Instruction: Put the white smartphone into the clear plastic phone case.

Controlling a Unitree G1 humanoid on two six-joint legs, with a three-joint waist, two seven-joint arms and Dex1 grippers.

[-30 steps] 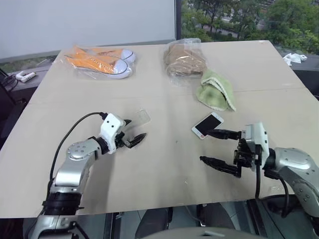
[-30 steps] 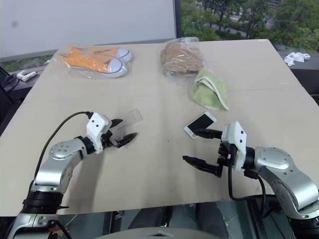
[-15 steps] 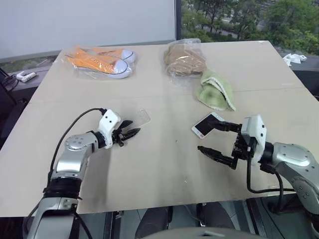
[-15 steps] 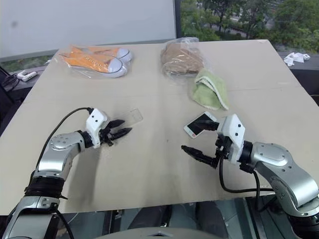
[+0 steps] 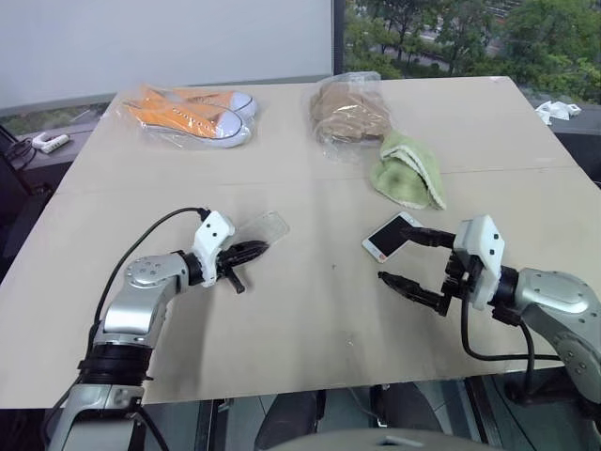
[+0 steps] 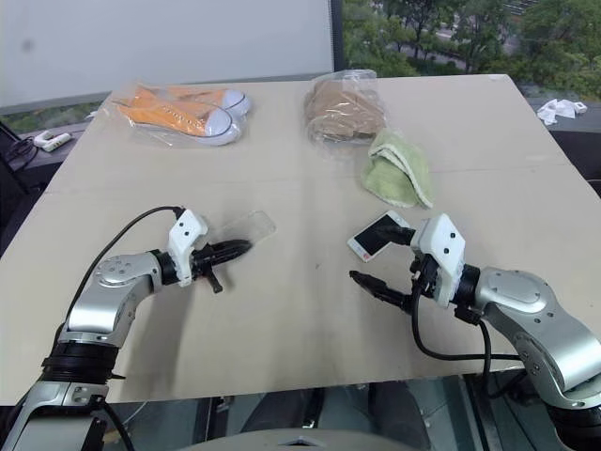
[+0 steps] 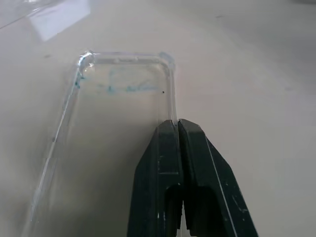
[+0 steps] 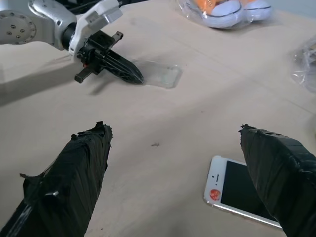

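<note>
The phone (image 5: 391, 235) lies flat and screen-up on the surface (image 5: 310, 310), right of centre, set at a slant, just in front of the green cloth (image 5: 408, 170). The right pincer (image 5: 414, 263) is wide open beside it: its far finger hangs at the phone's near right edge, the near finger well clear over bare surface; in the right wrist view the phone (image 8: 242, 191) sits between the two taped fingers (image 8: 74, 187), closer to one of them, not gripped. The case (image 5: 263, 226) is left of centre, well apart from the phone, see-through, open side up. The left pincer (image 5: 255, 249) is closed, its tips pinching the case's near side wall; the left wrist view shows the two black fingers (image 7: 163, 168) pressed together on the rim of the case (image 7: 118, 89), with faint blue marks near its far end. Whether the case is lifted off the surface cannot be told. A black cable (image 5: 150, 240) loops over the left arm. At the far side of the surface: orange sneakers (image 5: 188, 115) in a clear bag on the left, a tan item in a crinkly bag (image 5: 346, 110) in the middle, touching or nearly touching the green cloth.
</note>
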